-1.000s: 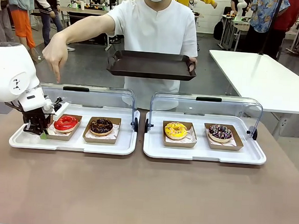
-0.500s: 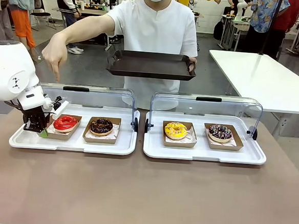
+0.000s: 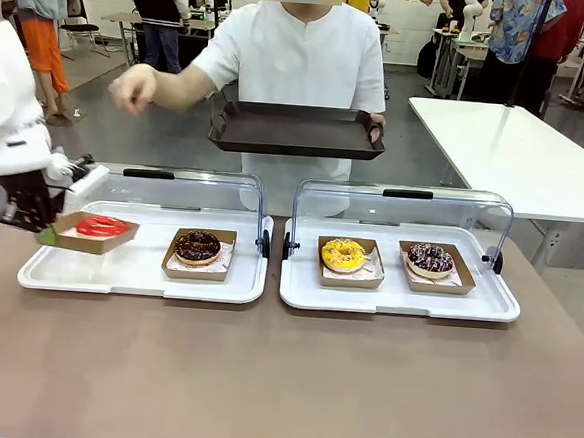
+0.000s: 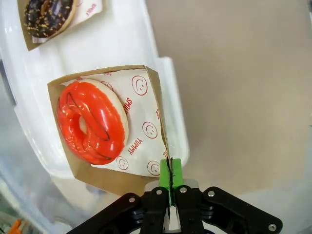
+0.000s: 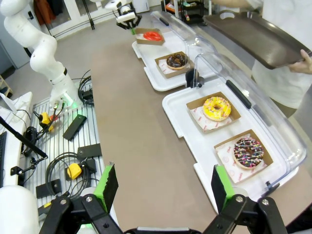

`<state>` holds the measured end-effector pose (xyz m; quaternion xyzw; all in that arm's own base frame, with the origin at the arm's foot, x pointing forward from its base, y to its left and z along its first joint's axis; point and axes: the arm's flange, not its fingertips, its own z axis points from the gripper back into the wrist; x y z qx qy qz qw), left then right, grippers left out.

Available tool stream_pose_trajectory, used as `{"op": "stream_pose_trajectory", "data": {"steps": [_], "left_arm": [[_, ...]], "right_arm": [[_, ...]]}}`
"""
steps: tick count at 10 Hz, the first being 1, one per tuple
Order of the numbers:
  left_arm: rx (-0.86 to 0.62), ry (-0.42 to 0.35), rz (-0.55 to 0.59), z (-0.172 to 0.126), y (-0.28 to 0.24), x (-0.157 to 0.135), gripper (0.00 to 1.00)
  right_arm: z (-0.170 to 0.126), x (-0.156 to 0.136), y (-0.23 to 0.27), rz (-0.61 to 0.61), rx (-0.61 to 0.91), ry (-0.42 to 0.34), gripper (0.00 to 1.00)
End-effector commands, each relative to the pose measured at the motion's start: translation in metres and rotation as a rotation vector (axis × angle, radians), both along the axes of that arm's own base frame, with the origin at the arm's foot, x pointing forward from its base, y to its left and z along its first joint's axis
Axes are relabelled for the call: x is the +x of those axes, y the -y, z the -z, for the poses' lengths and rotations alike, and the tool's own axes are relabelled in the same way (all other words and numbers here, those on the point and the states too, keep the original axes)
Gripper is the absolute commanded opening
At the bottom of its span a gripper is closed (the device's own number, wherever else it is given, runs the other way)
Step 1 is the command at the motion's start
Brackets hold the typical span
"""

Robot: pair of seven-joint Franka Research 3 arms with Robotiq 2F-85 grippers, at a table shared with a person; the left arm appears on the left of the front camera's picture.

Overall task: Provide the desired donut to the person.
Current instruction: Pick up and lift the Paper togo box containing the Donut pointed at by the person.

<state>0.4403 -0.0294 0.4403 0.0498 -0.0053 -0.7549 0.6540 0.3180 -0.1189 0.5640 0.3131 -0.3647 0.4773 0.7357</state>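
Note:
A red-glazed donut (image 3: 102,227) lies in a brown paper tray (image 3: 88,241). My left gripper (image 3: 48,229) is shut on that tray's left edge and holds it tilted in the air, above the left end of the left white tray (image 3: 137,280). In the left wrist view the green pads (image 4: 170,171) pinch the paper tray's rim beside the red donut (image 4: 91,121). The person (image 3: 301,54) stands across the table and holds a dark serving tray (image 3: 296,129) with one hand. Their other hand (image 3: 131,87) is raised to the left. My right gripper (image 5: 163,192) hangs open, high above the table's right end.
A chocolate donut (image 3: 198,246) stays on the left white tray. The right white tray (image 3: 397,299) carries a yellow donut (image 3: 344,254) and a sprinkled chocolate donut (image 3: 430,257). Raised clear lids (image 3: 403,202) stand behind both trays. Brown tabletop spreads in front.
My left gripper has closed on the paper tray and lifted it up and to the left with the red donut. The person's pointing hand has drawn back and up.

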Motion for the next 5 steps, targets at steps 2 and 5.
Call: {"op": "stream_pose_trajectory", "data": {"steps": [2,5], "left_arm": [[0.067,-0.021,-0.059,-0.057,-0.005,-0.046,0.0],[0.017,0.036,-0.069,-0.108,-0.005,-0.07,0.0]], "right_arm": [[0.0,0.0,0.0,0.001,0.004,-0.006,1.0],[0.0,0.0,0.0,0.001,0.004,-0.006,1.0]]}}
